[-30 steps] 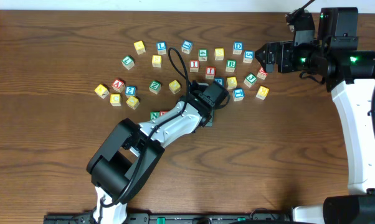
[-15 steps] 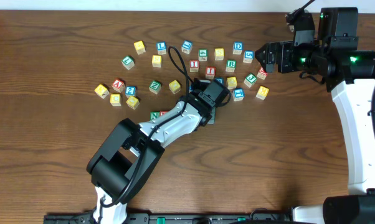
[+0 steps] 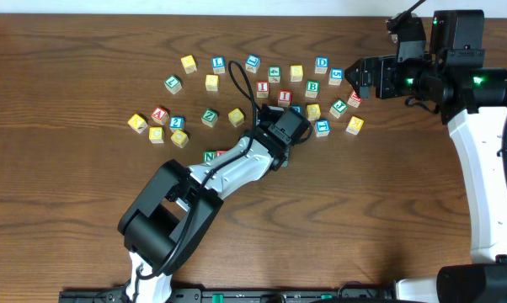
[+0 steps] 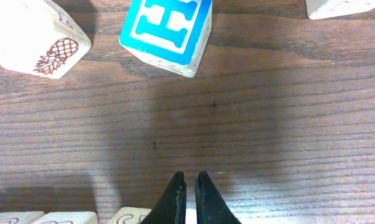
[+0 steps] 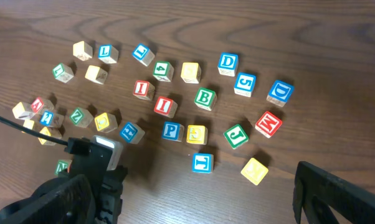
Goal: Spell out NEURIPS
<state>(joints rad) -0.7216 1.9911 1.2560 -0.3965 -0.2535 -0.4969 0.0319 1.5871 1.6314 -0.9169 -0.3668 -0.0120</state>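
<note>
Your left fingers are pressed together and hold nothing, their tips over bare brown wooden bench, short of a wooden cube with a blue H. Your right fingers are spread wide at the right edge of the scattered cubes. The green N wooden cube lies against a red cube, beside the left arm; the blue P cube sits mid-cluster, near a red I cube
</note>
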